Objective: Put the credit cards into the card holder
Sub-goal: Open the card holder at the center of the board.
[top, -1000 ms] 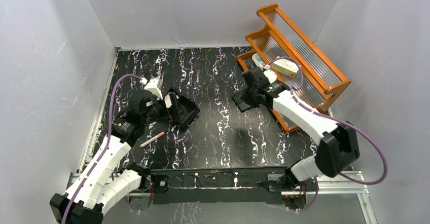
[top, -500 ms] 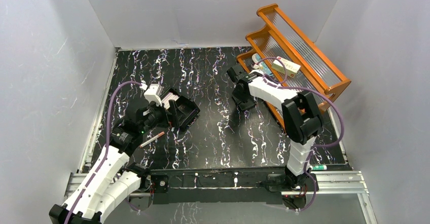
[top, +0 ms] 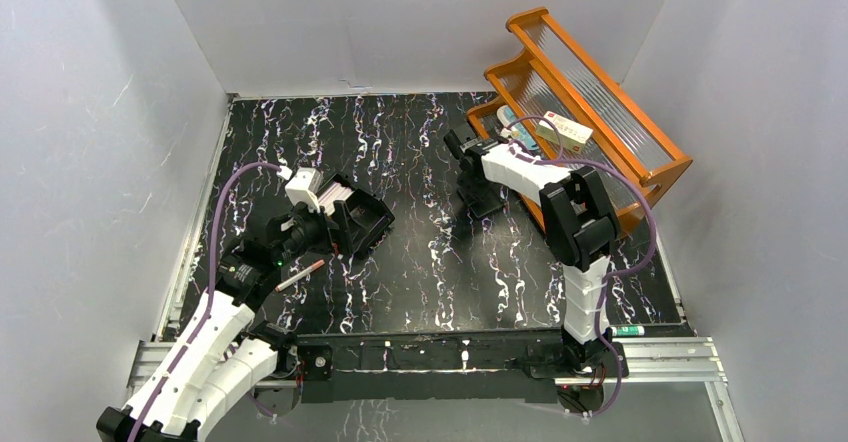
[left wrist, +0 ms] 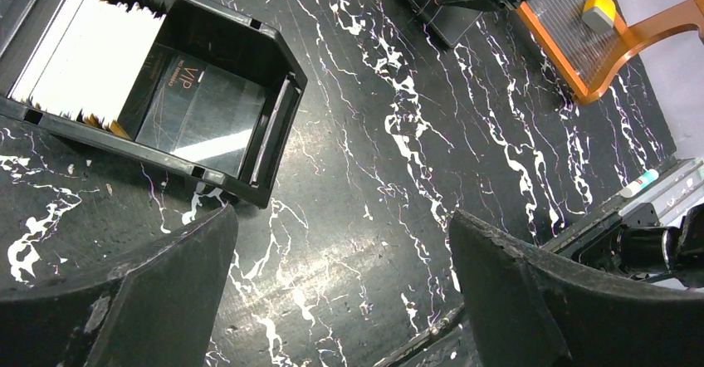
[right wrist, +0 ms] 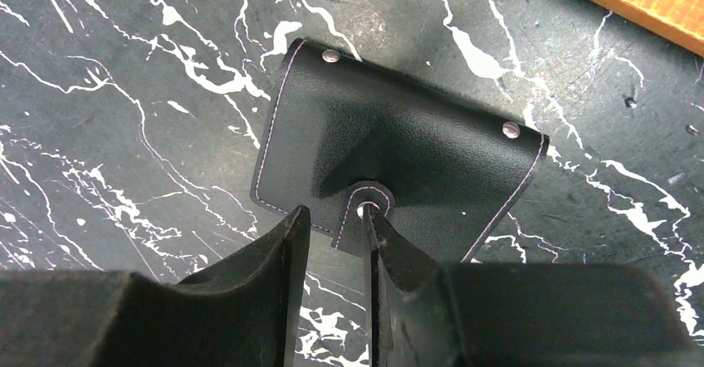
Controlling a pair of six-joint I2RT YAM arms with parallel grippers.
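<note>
The card holder [right wrist: 398,159] lies shut on the tabletop [right wrist: 124,134], and the credit cards [left wrist: 91,60] sit in the black box [left wrist: 274,143]. The right tool [right wrist: 334,217] is around its tab, but I cannot tell if it pinches. The left tool [left wrist: 340,217] is wide open.

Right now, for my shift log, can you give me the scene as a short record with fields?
left gripper: open, empty, above table near black box
right gripper: jaws narrowly apart at the snap tab
card holder: closed, flat on table
credit cards: stacked in black box
</note>
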